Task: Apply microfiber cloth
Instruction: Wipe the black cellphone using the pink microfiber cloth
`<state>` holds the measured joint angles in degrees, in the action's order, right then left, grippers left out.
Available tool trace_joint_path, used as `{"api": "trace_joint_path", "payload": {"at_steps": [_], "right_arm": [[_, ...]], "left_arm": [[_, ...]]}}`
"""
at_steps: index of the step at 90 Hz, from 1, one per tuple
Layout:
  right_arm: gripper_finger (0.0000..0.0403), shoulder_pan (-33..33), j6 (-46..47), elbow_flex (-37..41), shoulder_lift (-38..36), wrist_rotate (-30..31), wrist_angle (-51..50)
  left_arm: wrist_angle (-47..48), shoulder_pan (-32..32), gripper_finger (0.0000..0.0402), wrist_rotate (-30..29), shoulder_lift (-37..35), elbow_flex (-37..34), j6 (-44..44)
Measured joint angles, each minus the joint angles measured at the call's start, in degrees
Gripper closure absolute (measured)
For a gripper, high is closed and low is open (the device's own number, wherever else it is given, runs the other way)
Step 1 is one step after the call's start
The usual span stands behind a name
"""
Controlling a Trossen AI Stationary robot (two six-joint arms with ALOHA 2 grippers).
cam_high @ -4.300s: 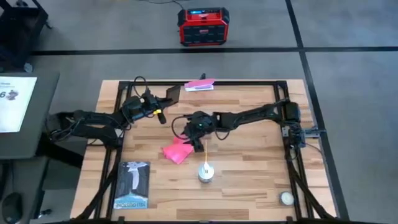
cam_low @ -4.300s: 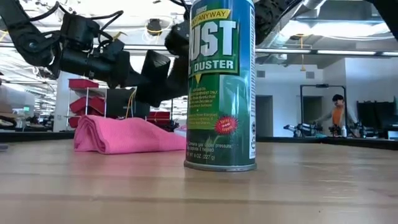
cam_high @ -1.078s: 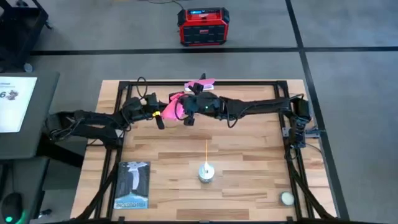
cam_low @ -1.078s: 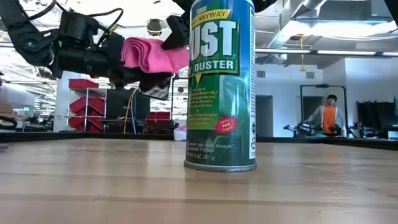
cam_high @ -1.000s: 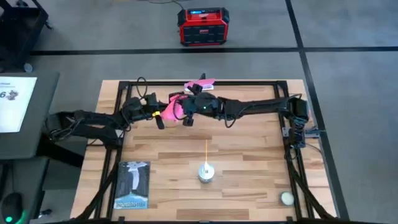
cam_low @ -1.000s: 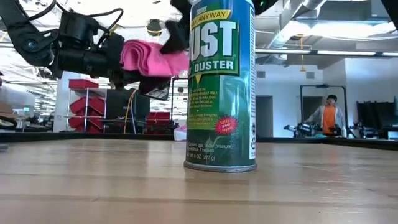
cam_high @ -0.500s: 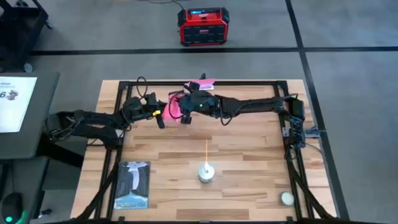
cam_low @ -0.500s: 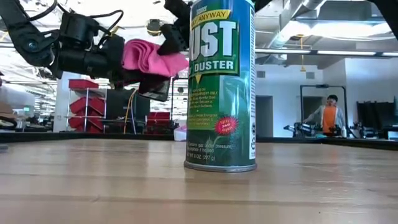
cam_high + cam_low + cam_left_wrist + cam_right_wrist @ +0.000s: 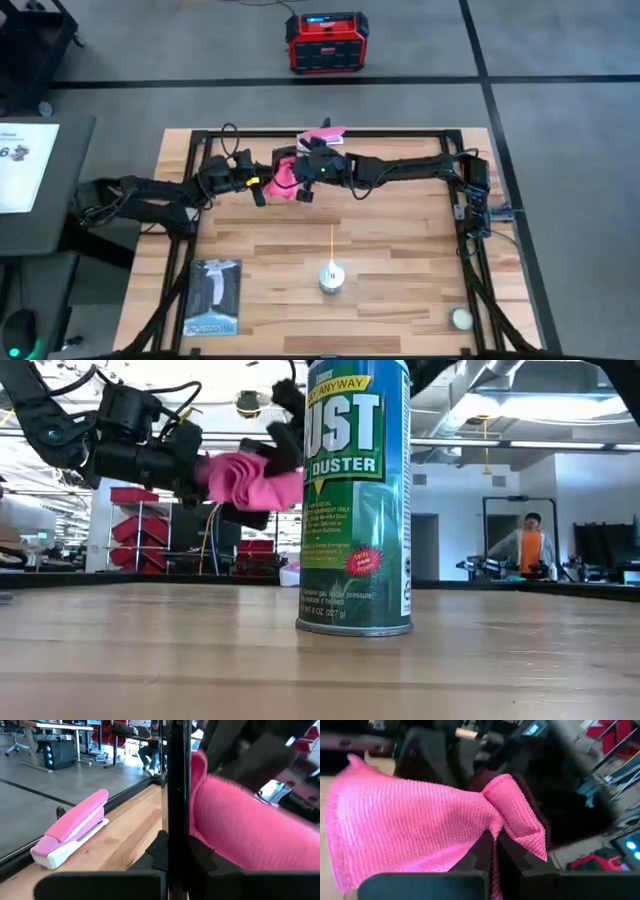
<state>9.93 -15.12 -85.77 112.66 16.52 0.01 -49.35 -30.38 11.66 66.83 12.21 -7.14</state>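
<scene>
One microfiber cloth (image 9: 284, 170) clamped in right claw (image 9: 300, 176), apparently against left claw's (image 9: 262, 178) phone (image 9: 178, 795).

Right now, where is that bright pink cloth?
The bright pink microfiber cloth is in the air near the table's far edge, pinched in the right gripper, with the left gripper just beside it.

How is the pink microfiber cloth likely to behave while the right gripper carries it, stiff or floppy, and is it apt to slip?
Probably floppy: the microfiber cloth bunches and folds where the right gripper pinches it, hanging loose to one side. Likely light, since it is held well above the table by one pinched fold. Its ribbed weave suggests decent grip, so slipping seems unlikely.
</scene>
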Motion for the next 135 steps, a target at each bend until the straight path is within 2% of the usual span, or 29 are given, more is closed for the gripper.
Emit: {"api": "trace_joint_path", "payload": {"at_steps": [17,48,65,77,100,108,124,135], "right_arm": [[0.0403,-0.6,1.8,3.7,0.0,-2.3,5.3],[0.0403,-1.4,3.3,3.1,2.8,-5.9,10.6],[0.0403,-0.9,5.1,3.1,4.2,-6.2,10.0],[0.0403,0.0,6.8,3.3,4.6,-6.1,6.1],[0.0403,0.8,9.0,7.1,3.0,-3.9,4.9],[0.0403,0.8,9.8,9.8,1.4,-1.2,4.8],[0.0403,0.8,12.1,17.2,-5.0,2.5,4.2],[0.0403,0.7,13.4,22.5,-11.6,7.4,1.5]], "left_arm": [[-1.3,-0.1,0.0397,0.4,0.0,0.0,0.3],[-2.9,-0.2,0.0397,0.1,-0.1,0.0,0.2],[-3.4,-0.4,0.0397,0.2,-0.1,0.1,0.2],[-3.0,-0.5,0.0397,-0.1,-0.1,0.1,0.3],[-2.5,-1.2,0.0397,0.3,-0.1,0.1,0.6],[-2.0,-1.7,0.0397,1.3,-0.1,0.1,0.4],[-1.8,-2.2,0.0397,1.7,-0.1,0.0,0.5],[-1.5,-2.2,0.0397,1.7,-0.1,0.1,0.6]]}}
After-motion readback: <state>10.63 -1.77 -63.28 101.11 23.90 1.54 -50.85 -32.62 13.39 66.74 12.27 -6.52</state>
